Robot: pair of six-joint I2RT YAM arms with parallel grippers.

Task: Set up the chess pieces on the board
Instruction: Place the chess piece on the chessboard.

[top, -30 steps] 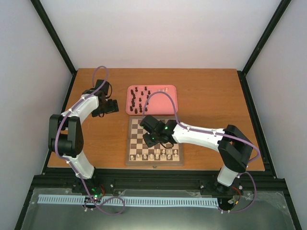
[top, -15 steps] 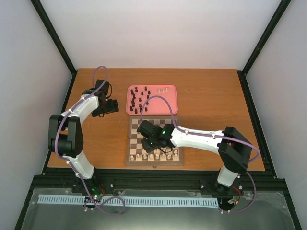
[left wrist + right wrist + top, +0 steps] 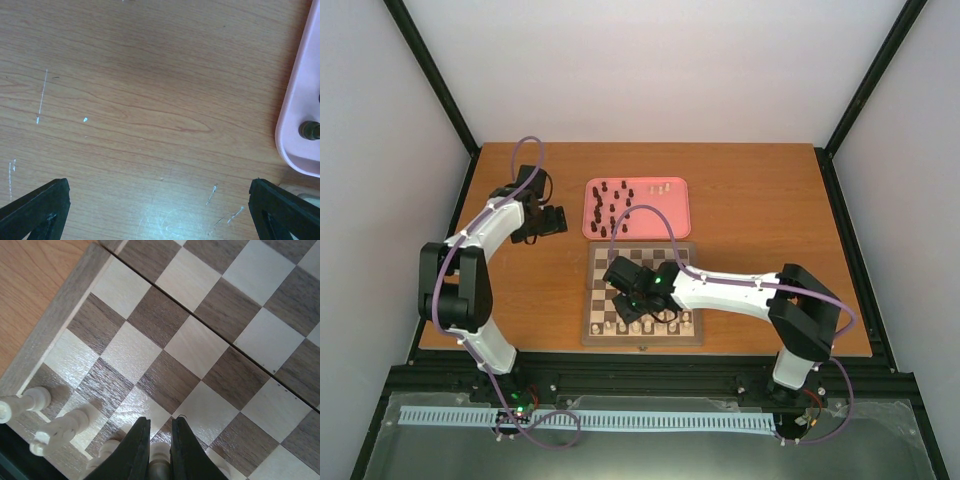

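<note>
The board [image 3: 665,262] lies in the middle of the table, with cream chess pieces [image 3: 645,322] standing in its two near rows. My right gripper [image 3: 630,298] hangs low over the board's near-left part. In the right wrist view its fingers [image 3: 137,450] are shut on a cream piece [image 3: 160,462] just above the squares [image 3: 200,340]. Two more cream pieces [image 3: 62,427] stand at the near-left corner. My left gripper [image 3: 558,222] is open over bare table, left of the pink tray [image 3: 675,215]; its fingers [image 3: 40,210] stand wide apart with nothing between them.
The pink tray behind the board holds several dark pieces [image 3: 610,205] and a few cream ones [image 3: 662,187]. In the left wrist view the tray's rim [image 3: 300,110] and one dark piece [image 3: 310,130] show at the right edge. The cage posts stand at the table's corners.
My right gripper has moved from the board's middle towards its near-left part, still shut on the cream piece. The left arm has not moved.
</note>
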